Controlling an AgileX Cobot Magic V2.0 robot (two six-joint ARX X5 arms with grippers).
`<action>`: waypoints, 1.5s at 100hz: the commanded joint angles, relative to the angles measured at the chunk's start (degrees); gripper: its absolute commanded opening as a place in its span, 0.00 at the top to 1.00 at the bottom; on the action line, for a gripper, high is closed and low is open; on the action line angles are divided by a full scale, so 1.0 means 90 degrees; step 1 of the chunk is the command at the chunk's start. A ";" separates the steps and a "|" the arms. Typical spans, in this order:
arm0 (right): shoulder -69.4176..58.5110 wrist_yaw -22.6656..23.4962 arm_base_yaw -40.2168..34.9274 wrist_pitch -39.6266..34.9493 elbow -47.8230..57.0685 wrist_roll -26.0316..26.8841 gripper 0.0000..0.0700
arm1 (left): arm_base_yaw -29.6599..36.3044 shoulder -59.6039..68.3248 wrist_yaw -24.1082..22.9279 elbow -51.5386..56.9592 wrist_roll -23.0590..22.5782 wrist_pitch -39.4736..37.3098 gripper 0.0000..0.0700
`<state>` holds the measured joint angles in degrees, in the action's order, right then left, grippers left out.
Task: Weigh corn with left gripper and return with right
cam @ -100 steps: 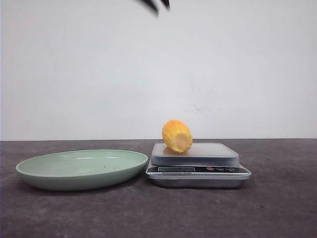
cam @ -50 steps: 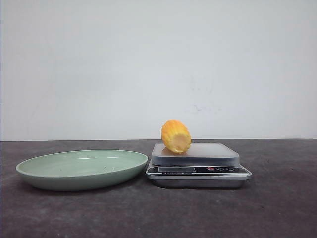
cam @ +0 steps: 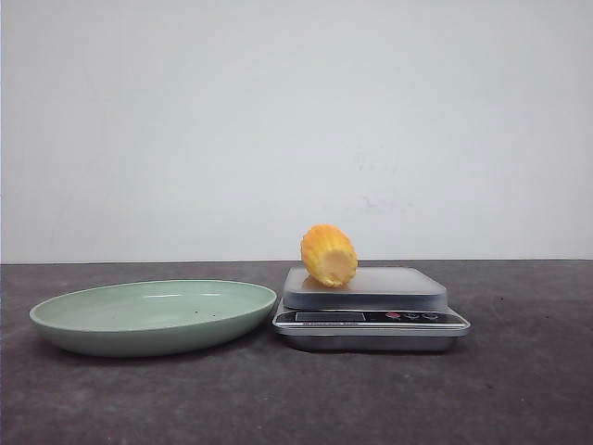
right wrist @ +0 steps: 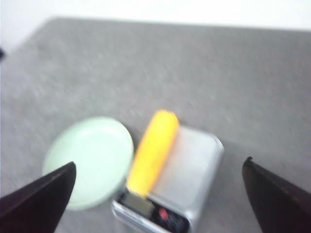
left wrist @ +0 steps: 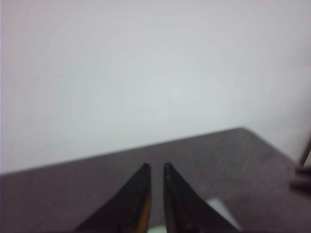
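Note:
The corn [cam: 329,255], a stubby yellow-orange cob piece, lies on the left part of the platform of the silver kitchen scale [cam: 371,306], cut end facing me. No gripper shows in the front view. In the right wrist view my right gripper [right wrist: 159,165] is wide open and empty, high above the corn [right wrist: 153,153] and the scale [right wrist: 194,170]. In the left wrist view my left gripper [left wrist: 155,166] has its fingers nearly together with nothing between them, up in the air and facing the white wall.
A shallow pale green plate [cam: 153,315] sits left of the scale, almost touching it; it also shows in the right wrist view [right wrist: 90,158]. The dark grey table [cam: 519,389] runs back to a white wall.
The dark gripper tips at the top edge of the front view several seconds ago have gone out of view. The corn has shifted very slightly left on the scale.

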<state>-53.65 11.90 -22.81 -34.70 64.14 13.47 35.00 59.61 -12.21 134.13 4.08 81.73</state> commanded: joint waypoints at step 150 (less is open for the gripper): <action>-0.4728 -0.0015 -0.0804 0.1885 0.1576 0.1661 0.99 | 0.0024 -0.2841 0.0085 -0.3101 0.0933 0.0359 1.00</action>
<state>-100.42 11.79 -29.47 -22.46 72.90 31.22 35.00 34.04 -11.66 105.25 12.86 81.73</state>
